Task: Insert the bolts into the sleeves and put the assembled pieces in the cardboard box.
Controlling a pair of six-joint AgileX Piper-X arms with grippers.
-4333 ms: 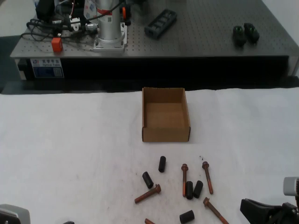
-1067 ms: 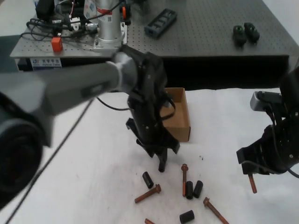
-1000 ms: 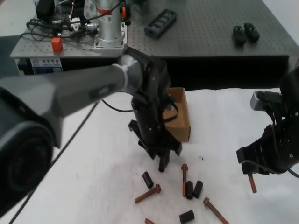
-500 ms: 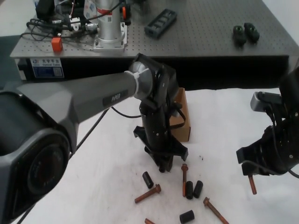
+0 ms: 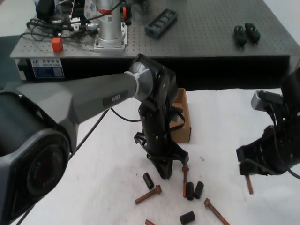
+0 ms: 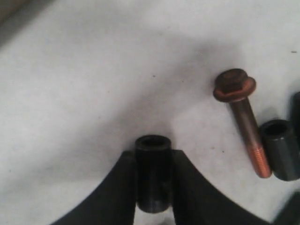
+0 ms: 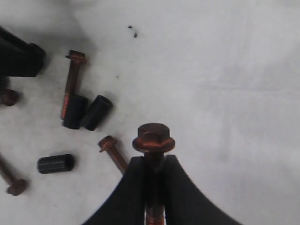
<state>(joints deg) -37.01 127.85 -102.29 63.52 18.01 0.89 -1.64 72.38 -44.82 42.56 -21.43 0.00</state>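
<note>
Left gripper [image 6: 153, 157] is clamping a black sleeve [image 6: 153, 176], hanging just near of the cardboard box [image 5: 184, 125]. Right gripper [image 7: 153, 161] is pinching a bolt [image 7: 153, 139] by its shank, well right of the pile. Risks: bolt tip missing the sleeve bore and jamming. The thin shank could be slipping in that pinch. The left fingers could be knocking the loose bolt [image 6: 240, 117] nearby.

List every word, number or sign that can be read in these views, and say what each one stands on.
Sticker on the front of the perforated bench: print too small to read.
White lettering on the left arm: too blurred to quote.
Label on the silver post: too small to read.
Cardboard box: no print visible.
</note>
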